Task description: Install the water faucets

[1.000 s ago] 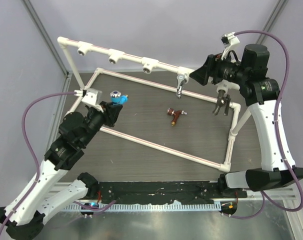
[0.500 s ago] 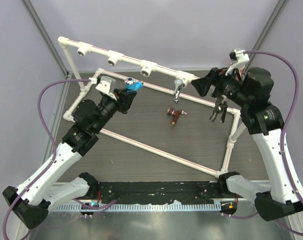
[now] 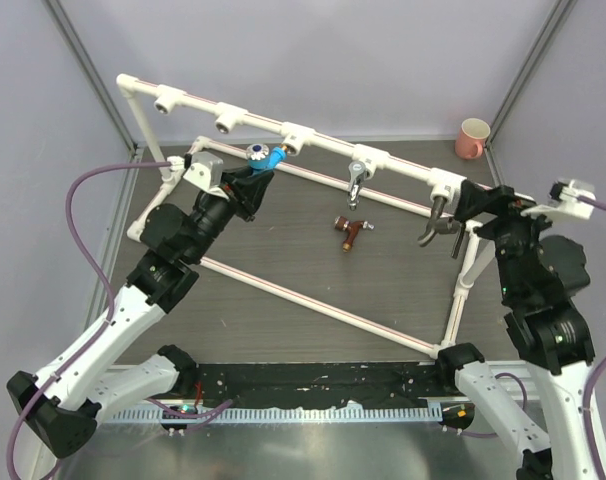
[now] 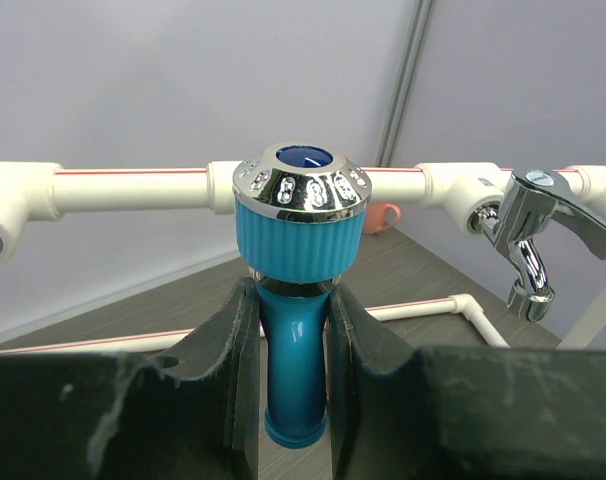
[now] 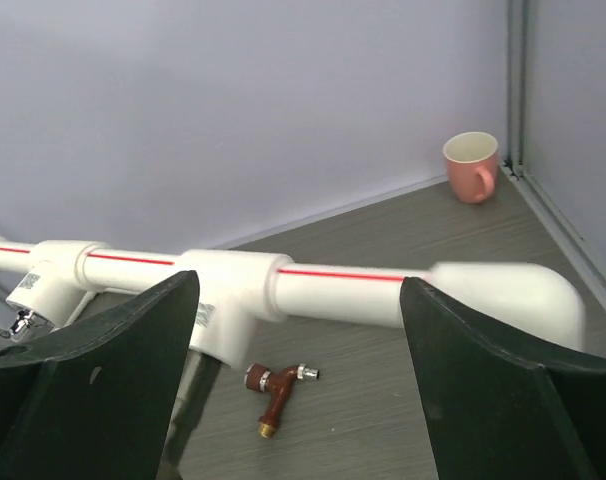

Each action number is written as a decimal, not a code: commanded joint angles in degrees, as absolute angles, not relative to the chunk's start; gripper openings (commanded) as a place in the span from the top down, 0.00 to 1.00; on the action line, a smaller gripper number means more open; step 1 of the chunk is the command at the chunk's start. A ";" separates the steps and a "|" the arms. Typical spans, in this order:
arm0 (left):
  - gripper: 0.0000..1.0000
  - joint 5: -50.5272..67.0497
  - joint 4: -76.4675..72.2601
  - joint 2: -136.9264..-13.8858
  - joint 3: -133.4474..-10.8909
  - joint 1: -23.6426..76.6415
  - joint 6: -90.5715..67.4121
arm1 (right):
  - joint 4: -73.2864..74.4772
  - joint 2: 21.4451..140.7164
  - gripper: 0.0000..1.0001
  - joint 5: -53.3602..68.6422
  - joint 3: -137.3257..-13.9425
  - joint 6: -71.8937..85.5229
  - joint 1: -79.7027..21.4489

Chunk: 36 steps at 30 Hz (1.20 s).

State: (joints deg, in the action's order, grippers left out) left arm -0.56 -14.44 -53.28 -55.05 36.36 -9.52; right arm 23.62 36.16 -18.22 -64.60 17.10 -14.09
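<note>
My left gripper point(image 3: 251, 178) point(image 4: 291, 300) is shut on the stem of the blue-handled faucet point(image 3: 266, 156) point(image 4: 301, 220). It holds the faucet upright, just left of and below an empty tee socket point(image 3: 298, 133) on the top rail. The silver faucet point(image 3: 356, 180) point(image 4: 528, 225) hangs from its tee. The dark grey faucet point(image 3: 433, 228) hangs from the rightmost tee. The copper faucet point(image 3: 350, 231) point(image 5: 278, 393) lies on the table. My right gripper point(image 3: 470, 203) point(image 5: 298, 300) is open, level with the rail's right end, nothing between its fingers.
The white pipe frame point(image 3: 313, 290) stands across the table, with two more empty tee sockets point(image 3: 166, 100) point(image 3: 230, 120) on its top rail. A pink mug point(image 3: 473, 138) point(image 5: 471, 166) stands in the back right corner. Cables loop beside both arms.
My left gripper has carried the blue faucet up and to the right toward the top rail. My right arm has swung right, past the dark grey faucet, and its jaws have widened.
</note>
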 commanded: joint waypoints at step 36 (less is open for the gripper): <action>1.00 -13.36 -14.07 -48.60 -51.59 36.21 3.33 | 23.47 37.36 0.17 11.68 -59.86 17.75 -14.50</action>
